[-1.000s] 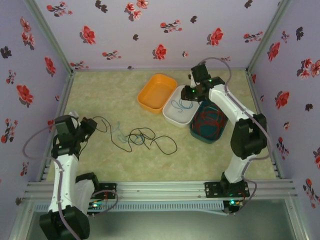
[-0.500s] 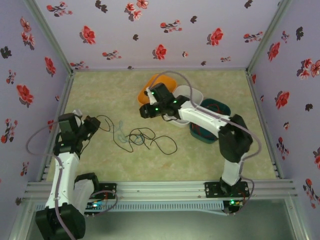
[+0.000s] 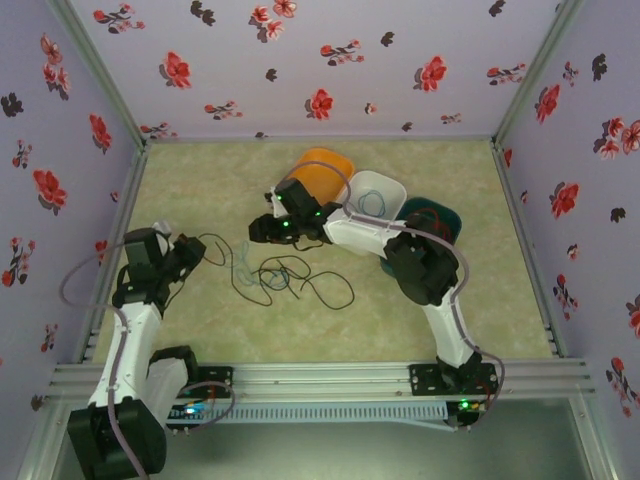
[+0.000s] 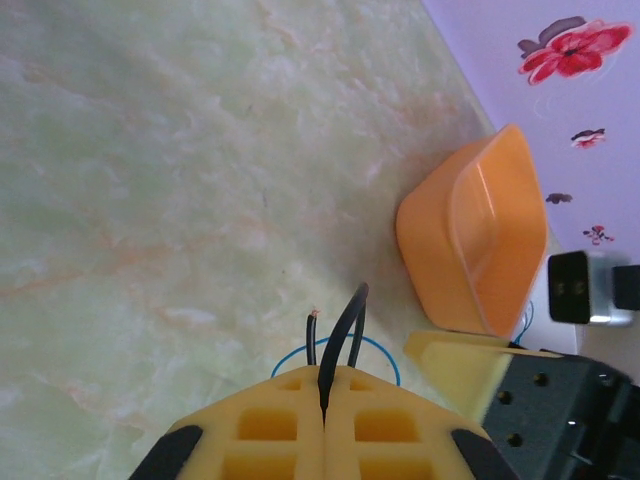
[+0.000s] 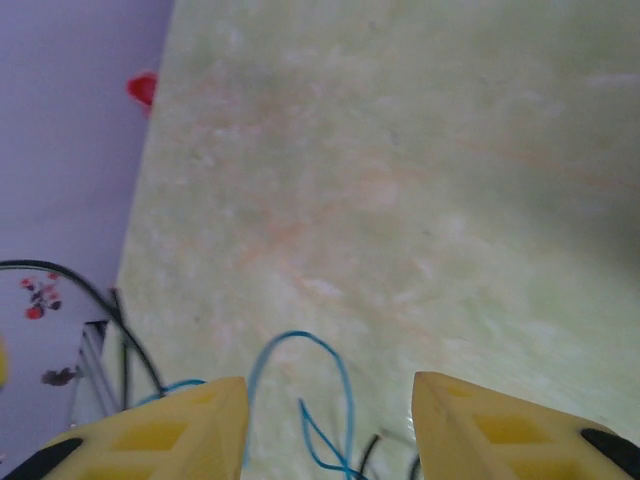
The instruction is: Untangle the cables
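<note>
Nearest, the left gripper stays shut tight on the end of a black cable, its arm bent up from the near left corner. A little farther out the cables lie in a loose tangle on the table, and the right gripper has just swung over from the back to hang above it, fingers partly open with a blue cable looping between them but not gripped, so it looks ready to pull the next wire free. Farthest back, the right arm stretches low past the orange bin and white bin.
</note>
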Available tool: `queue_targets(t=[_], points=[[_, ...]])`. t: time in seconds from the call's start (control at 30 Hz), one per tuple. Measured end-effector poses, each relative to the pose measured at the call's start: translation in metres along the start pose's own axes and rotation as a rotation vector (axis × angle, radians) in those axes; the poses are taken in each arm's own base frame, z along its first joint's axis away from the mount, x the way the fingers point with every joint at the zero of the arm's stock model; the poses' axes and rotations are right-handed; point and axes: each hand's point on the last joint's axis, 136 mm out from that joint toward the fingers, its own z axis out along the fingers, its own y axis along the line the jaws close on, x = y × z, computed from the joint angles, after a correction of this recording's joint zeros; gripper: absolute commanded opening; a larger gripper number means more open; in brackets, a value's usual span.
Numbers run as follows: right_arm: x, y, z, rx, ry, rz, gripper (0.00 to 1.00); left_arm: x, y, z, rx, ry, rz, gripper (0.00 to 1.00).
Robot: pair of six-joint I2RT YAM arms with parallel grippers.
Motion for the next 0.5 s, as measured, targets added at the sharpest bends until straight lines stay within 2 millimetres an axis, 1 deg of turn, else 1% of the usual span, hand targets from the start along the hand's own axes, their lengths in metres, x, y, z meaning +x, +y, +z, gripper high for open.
queue_targets(t=[0.17, 0.33, 0.43, 0.5], points=[[-0.002, 0.011, 0.007, -0.044, 0.008, 0.016, 0.44, -0.001, -0.001, 0.002, 0.006, -0.003, 0.004, 0.00], [0.000, 0.007, 0.018, -0.050, 0.025, 0.032, 0.39, -0.001, 0.000, 0.004, 0.007, -0.003, 0.005, 0.00], [0.005, 0.005, 0.025, -0.055, 0.045, 0.049, 0.36, -0.001, 0.000, 0.005, 0.008, -0.003, 0.006, 0.00], [0.008, 0.007, 0.029, -0.061, 0.058, 0.055, 0.31, -0.002, 0.000, 0.006, 0.010, -0.005, 0.007, 0.00]])
